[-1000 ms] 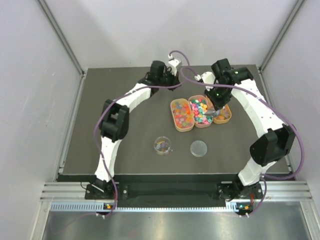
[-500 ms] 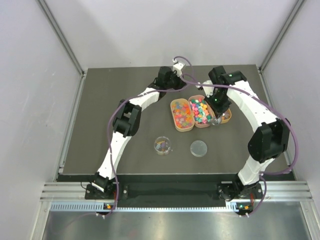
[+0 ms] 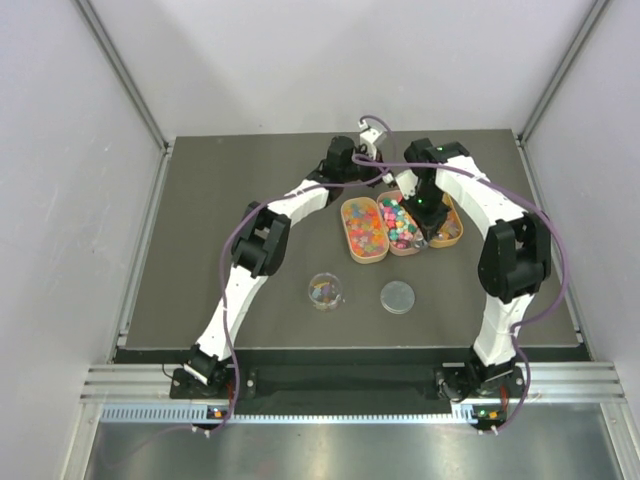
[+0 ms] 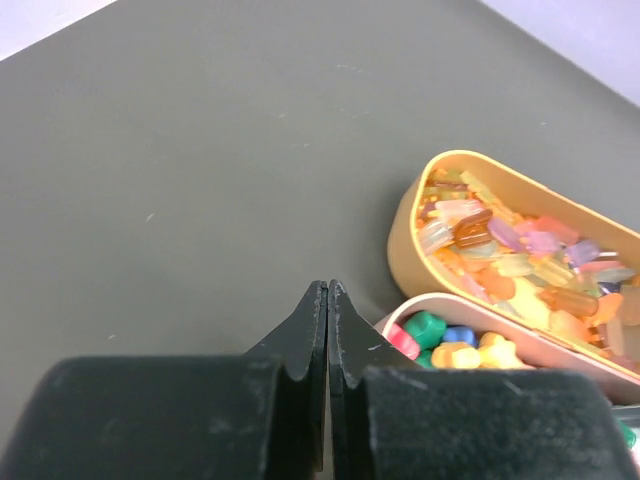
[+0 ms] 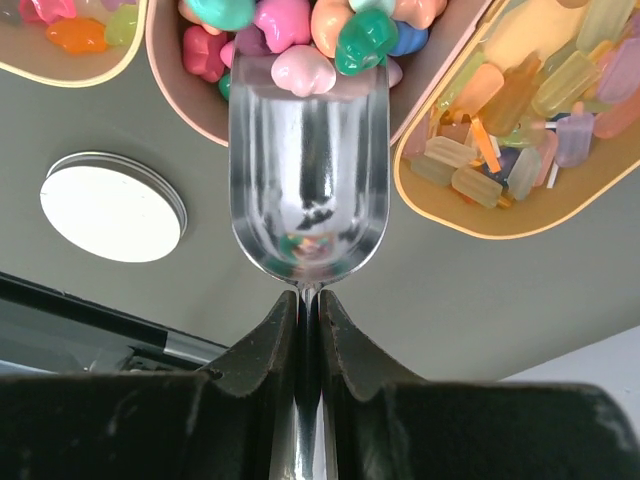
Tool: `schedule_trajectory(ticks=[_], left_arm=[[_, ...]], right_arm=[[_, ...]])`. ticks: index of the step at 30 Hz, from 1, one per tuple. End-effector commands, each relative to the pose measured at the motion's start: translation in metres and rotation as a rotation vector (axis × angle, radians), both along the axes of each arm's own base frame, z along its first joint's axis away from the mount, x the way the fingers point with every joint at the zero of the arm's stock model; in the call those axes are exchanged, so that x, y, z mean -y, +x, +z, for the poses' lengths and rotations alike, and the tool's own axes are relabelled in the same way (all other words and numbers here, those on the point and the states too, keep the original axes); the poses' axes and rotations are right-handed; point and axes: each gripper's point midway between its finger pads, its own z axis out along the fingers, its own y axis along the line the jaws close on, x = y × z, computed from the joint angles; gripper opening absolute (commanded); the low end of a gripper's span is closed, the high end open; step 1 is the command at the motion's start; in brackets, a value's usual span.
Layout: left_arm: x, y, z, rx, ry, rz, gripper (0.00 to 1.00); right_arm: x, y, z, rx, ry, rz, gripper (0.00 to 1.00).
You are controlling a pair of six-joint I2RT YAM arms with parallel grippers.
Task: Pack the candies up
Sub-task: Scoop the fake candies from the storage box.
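**A:** Where are the many tiny multicoloured candies sitting?

**B:** Heaped in three oval tan trays set side by side at the far middle of the dark grey table. The middle tray has chunky opaque pieces in pink, green, blue and orange. The tray to its right holds paler, translucent bottle-like ones. A few more lie in the small round clear tub nearer the arm bases, with the round white lid near it.

**A:** And the hands?

**B:** The right gripper is clamped tight on the thin handle of the shiny metal scoop. The scoop's lip is at the middle tray's heap with a pink piece on its edge, and the bowl otherwise looks bare. The left gripper is pressed closed on nothing, hovering just beside the trays.

**A:** How will they handle?

**B:** I'd judge them light, loose and apt to roll or spill, perhaps slightly tacky. They're too small to pinch singly, so better taken by the scoopful, with the bowl kept level
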Motion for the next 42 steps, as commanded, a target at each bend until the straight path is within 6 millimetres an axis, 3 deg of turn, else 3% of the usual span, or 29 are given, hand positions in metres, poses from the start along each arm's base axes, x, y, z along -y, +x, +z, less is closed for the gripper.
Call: schedule_trajectory(ticks=[1, 10, 18, 26, 38, 42], left_arm=[[0.015, -0.01, -0.001, 0.011, -0.053, -0.065, 0.0], [0.021, -0.026, -0.027, -0.048, -0.052, -0.131, 0.0], [0.025, -0.033, -0.027, -0.074, -0.07, -0.163, 0.0], [0.025, -0.038, -0.029, -0.101, -0.074, -0.183, 0.0], [0.023, -0.056, -0.022, -0.146, -0.079, -0.242, 0.0], [0.021, -0.062, -0.021, -0.159, -0.08, -0.251, 0.0]], right_arm=[[-0.012, 0.007, 0.004, 0.014, 0.042, -0.003, 0.0], [-0.025, 0.019, -0.004, 0.012, 0.056, 0.009, 0.0], [-0.041, 0.019, -0.019, -0.022, 0.086, 0.011, 0.0], [-0.051, 0.031, -0.026, -0.024, 0.106, 0.011, 0.0], [-0.052, 0.04, -0.038, -0.028, 0.102, -0.014, 0.0], [-0.048, 0.046, -0.033, -0.008, 0.098, -0.034, 0.0]])
